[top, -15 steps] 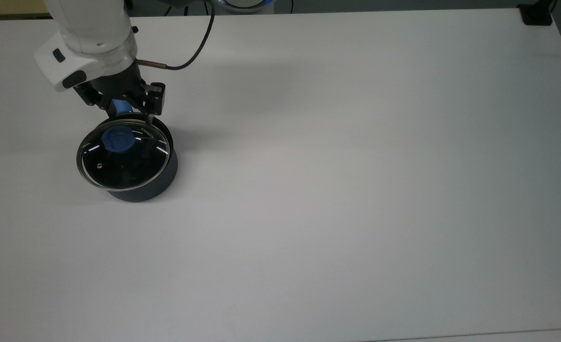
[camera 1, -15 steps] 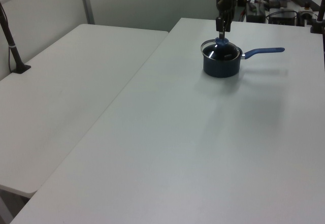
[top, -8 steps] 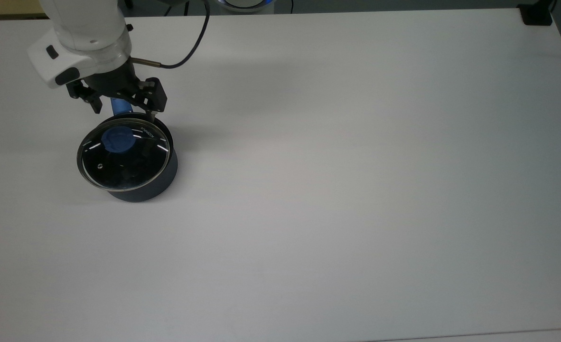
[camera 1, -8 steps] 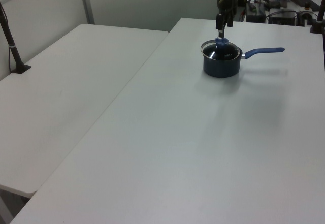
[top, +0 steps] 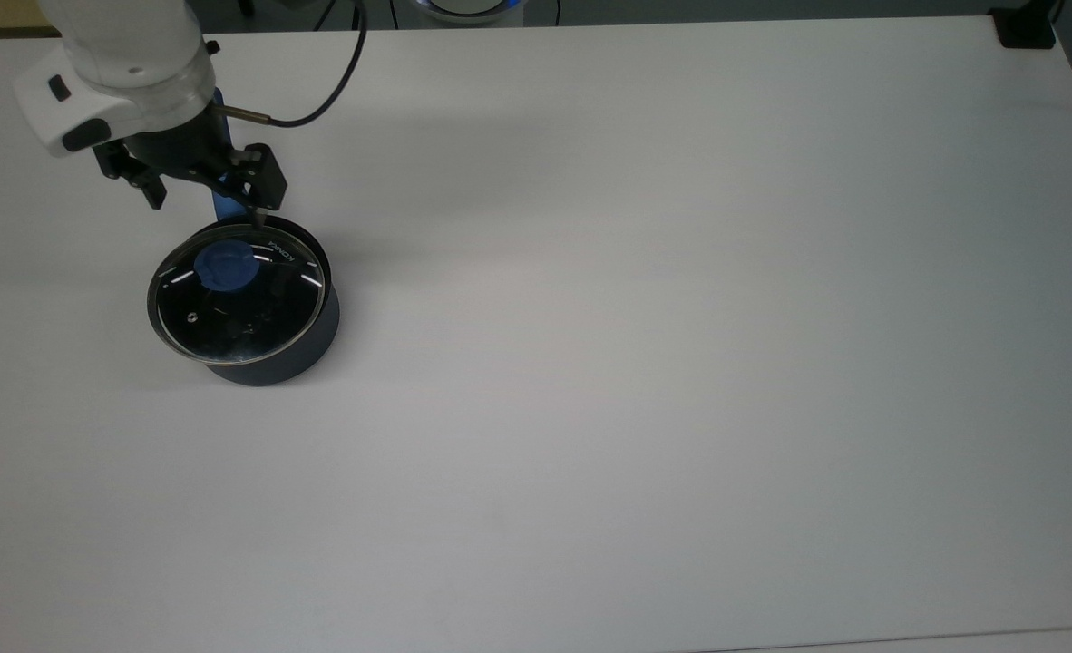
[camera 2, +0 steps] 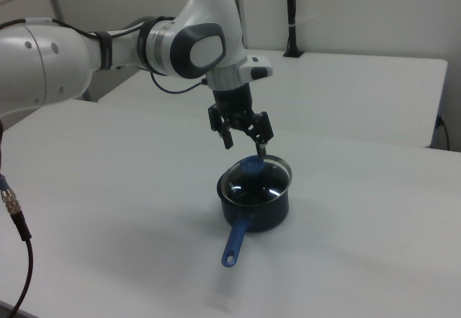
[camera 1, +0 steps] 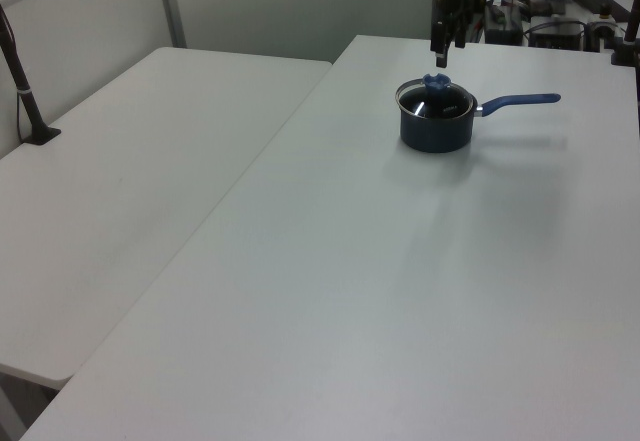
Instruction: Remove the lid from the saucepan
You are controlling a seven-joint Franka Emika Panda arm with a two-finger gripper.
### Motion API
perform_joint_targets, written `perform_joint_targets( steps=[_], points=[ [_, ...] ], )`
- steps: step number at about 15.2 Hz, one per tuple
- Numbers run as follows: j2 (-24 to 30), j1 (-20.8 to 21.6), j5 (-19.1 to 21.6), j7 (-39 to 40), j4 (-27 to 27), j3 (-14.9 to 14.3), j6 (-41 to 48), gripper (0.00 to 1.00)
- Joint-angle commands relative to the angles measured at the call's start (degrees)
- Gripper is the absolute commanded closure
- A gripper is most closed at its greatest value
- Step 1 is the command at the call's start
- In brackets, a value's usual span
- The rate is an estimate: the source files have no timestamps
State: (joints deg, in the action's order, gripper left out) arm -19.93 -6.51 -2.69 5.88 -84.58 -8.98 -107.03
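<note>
The small dark navy saucepan [top: 273, 349] with its long blue handle [camera 2: 235, 242] sits on the white table [top: 645, 326], in the top view's left. The round clear glass lid [top: 238, 297] with its blue knob rests on it. Just above, the black two-finger gripper [camera 2: 244, 141] hovers, fingers spread, gripping nothing.

The top view looks steeply down on the table [top: 681, 363], with the pan [top: 255, 308] at the top view's left. The left view stands far off, low, looking along the table toward the pan [camera 1: 436, 121]. The right view sits nearest, facing the pan [camera 2: 256, 195] from its handle side. All three share the pan.
</note>
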Motion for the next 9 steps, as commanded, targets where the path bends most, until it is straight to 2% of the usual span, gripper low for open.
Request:
perform_joint_targets(
  steps=[1, 9],
  points=[
    [1.0, -0.3, -0.1, -0.1, -1.1, 0.0, -1.3, 0.0],
    [-1.4, 0.7, -0.1, 2.5, -1.9, 0.5, -3.9, 0.0]
  ],
)
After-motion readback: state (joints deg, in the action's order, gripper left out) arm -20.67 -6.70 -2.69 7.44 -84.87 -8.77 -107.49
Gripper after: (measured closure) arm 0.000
